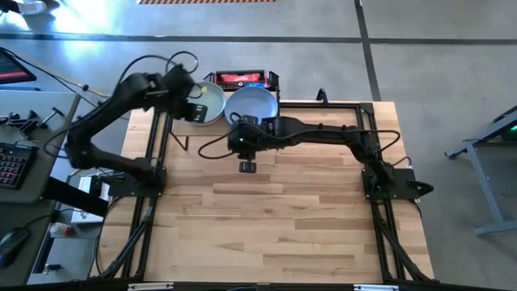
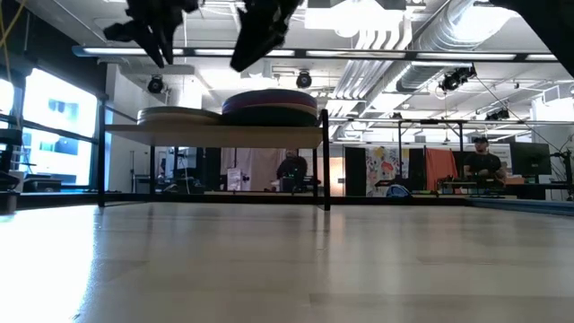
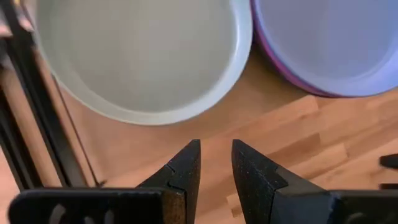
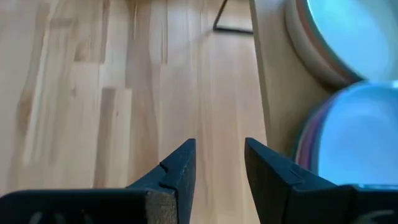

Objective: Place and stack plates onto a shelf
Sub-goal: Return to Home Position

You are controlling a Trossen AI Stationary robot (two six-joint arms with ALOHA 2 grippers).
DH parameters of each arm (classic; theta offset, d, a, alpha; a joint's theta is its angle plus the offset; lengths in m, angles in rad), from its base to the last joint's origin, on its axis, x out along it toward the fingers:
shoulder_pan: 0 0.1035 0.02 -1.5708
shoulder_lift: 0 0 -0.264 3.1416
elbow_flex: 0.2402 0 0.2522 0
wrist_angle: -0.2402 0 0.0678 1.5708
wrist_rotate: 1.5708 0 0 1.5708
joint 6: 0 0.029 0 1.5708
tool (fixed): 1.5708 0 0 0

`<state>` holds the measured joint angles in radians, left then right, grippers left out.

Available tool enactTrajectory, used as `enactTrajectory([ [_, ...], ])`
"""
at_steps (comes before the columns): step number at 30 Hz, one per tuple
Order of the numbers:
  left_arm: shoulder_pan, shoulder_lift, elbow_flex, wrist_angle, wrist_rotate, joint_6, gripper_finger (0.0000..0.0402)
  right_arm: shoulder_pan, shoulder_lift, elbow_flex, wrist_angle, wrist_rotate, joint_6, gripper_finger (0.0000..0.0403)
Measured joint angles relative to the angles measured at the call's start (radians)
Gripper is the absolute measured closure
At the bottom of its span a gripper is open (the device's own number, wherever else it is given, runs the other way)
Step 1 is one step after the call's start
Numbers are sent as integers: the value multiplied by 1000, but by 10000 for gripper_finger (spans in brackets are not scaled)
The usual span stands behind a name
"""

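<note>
The shelf (image 2: 215, 133) stands at the table's far edge and carries two stacks of plates. The left stack (image 2: 178, 115) is topped by a pale sage green plate (image 1: 213, 100) (image 3: 140, 56). The right stack (image 2: 269, 102) is topped by a blue plate (image 1: 252, 103) (image 3: 329, 43) with pink and purple rims under it. My left gripper (image 1: 194, 111) (image 3: 216, 154) hovers above the green plate's near-left rim, fingers a little apart, holding nothing. My right gripper (image 1: 247, 166) (image 4: 221, 149) hangs open and empty over the tabletop just near of the shelf's front edge (image 4: 264, 93).
A red and black case (image 1: 239, 78) lies beyond the table's far edge. A desk with a keyboard (image 1: 10, 166) stands to the left. The wooden tabletop (image 1: 275, 226) spreads out near of the shelf. People (image 2: 482, 161) stand in the room behind.
</note>
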<state>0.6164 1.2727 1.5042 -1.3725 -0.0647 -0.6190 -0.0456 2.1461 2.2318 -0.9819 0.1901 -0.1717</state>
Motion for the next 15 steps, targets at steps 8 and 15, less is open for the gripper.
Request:
enactTrajectory([
  [8,-181,-256,-208,161,-95,-79,323,-15,-134,-140,-50,-5,78,288],
  [15,-362,-472,-420,368,-100,-18,323,-18,-425,-572,185,1,211,288],
])
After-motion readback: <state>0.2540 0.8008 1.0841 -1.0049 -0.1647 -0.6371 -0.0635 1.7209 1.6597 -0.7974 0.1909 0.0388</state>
